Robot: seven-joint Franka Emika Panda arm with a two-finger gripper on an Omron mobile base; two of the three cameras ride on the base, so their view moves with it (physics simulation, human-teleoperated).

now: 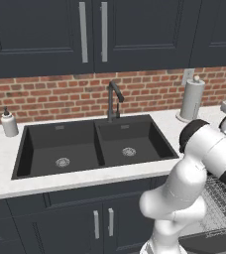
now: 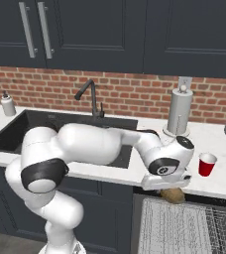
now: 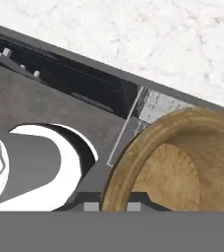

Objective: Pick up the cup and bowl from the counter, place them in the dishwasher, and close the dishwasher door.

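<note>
Wooden bowl (image 3: 173, 162), nearest the lens, hangs with its rim clamped in the tool (image 2: 170, 191), just above the silvery rack (image 2: 184, 228) of the open dishwasher (image 1: 224, 208). Lowering it straight, clear of the desk (image 2: 219, 181) edge, seems best before release; the red cup (image 2: 206, 164) waits on the desk, beside the paper-towel roll (image 2: 179, 111).

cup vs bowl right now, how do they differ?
The cup is bright red; the bowl is brown wood. The cup stands free on the counter; the bowl hangs under the pincer, above the dishwasher rack. Neither is in the rack yet.
</note>
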